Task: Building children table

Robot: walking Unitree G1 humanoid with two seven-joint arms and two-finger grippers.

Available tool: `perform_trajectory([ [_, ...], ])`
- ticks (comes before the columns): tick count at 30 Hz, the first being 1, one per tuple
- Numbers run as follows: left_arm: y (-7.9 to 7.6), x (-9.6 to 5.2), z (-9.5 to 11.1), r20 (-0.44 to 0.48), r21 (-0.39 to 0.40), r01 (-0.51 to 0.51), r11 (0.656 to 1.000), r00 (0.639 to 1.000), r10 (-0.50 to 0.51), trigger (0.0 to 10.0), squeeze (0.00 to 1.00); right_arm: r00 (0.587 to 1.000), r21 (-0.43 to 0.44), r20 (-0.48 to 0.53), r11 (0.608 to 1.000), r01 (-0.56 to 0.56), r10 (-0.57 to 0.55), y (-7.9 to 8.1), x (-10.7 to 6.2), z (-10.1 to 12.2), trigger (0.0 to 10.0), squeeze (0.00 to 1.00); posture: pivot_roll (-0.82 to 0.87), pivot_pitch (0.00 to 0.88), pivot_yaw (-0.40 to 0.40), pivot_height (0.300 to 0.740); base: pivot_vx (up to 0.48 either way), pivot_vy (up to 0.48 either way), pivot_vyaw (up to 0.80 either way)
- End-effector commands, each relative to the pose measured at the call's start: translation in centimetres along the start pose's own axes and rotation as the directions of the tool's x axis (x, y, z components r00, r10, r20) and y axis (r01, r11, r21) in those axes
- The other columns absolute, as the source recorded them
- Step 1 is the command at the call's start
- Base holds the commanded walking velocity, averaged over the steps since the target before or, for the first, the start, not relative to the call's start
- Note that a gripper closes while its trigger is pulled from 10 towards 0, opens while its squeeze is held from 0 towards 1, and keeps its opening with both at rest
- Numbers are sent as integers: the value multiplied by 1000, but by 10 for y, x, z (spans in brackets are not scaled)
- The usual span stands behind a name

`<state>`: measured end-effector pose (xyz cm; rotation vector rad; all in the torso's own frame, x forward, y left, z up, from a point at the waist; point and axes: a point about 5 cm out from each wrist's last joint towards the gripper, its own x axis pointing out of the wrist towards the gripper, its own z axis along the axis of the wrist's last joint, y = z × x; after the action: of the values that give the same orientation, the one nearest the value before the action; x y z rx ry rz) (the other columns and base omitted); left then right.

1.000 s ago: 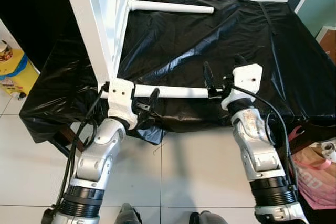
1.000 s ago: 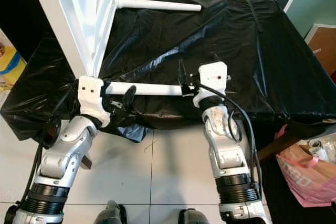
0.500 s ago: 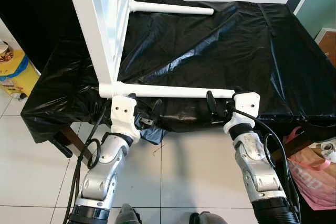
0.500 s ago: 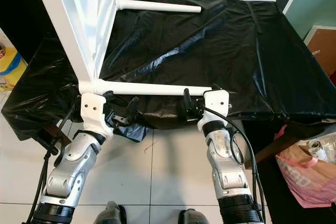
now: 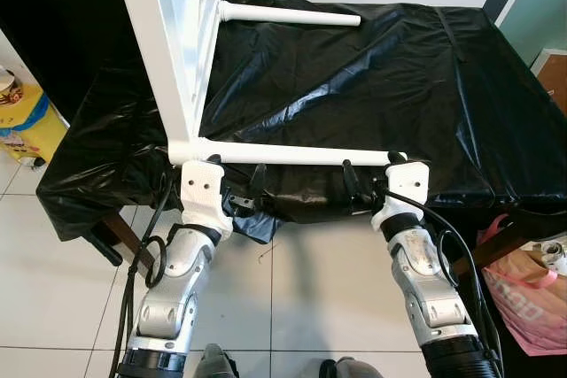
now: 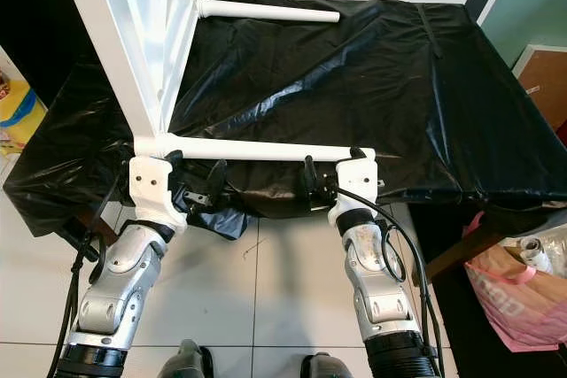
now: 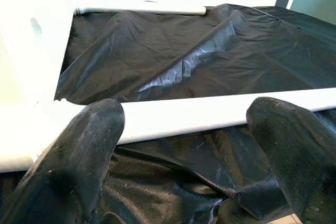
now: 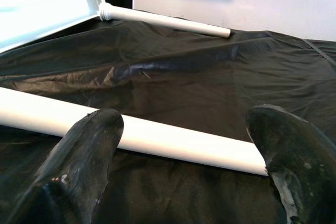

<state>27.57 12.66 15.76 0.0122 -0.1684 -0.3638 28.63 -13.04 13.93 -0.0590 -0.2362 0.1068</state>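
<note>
A white tabletop (image 5: pixel 173 33) stands on its edge at the left of the black-sheeted surface (image 5: pixel 399 86). Two white legs stick out from it to the right: a far leg (image 5: pixel 288 13) and a near leg (image 5: pixel 292 155) lying along the front edge. My left gripper (image 5: pixel 239 185) sits just below the near leg by its joint, open and holding nothing. My right gripper (image 5: pixel 368 179) is under the leg's free end, also open. In the wrist views the near leg (image 7: pixel 199 111) (image 8: pixel 157 137) runs across just beyond the spread fingers (image 7: pixel 79 166) (image 8: pixel 79 161).
The black sheet hangs over the front edge above a tiled floor (image 5: pixel 301 289). A yellow and blue object (image 5: pixel 22 117) stands at the left. A pink bag (image 5: pixel 532 298) lies at the right. A brown box (image 5: pixel 556 73) is by the right edge.
A second ago both grippers were up at the near leg. They have since drawn back toward me and now sit below it with fingers apart. The leg rests on the sheet.
</note>
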Motion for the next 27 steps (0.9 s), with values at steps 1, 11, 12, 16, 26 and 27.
perform_trajectory([
  [1,0,-3,-3,-2,-15,-35,999,999,35,10000,0,1000,7,-26,1000,2,-2,-1,-5,-8,10000,0,45,68,-60,740,0,0,0],
  [11,-1,-7,-7,-12,-19,-2,1000,1000,1,10000,0,999,8,-41,999,36,-35,-7,-12,-15,10000,0,44,50,-57,740,195,0,0],
  [12,-1,-7,-7,-12,-20,0,1000,1000,0,10000,0,999,8,-42,999,36,-35,-7,-12,-15,10000,0,44,48,-56,740,315,0,0],
  [16,-1,-7,-6,-9,-21,3,1000,1000,-3,10000,0,999,9,-43,999,34,-34,-7,-13,-16,10000,0,44,45,-56,740,314,0,0],
  [26,-4,-9,-6,-8,-26,10,1000,1000,-10,10000,0,999,6,-47,1000,25,-25,-5,-16,-18,10000,0,46,48,-58,740,318,0,0],
  [27,-4,-10,-6,-8,-27,10,1000,1000,-10,10000,0,999,6,-48,1000,24,-24,-5,-16,-18,10000,0,46,49,-59,740,319,0,0],
])
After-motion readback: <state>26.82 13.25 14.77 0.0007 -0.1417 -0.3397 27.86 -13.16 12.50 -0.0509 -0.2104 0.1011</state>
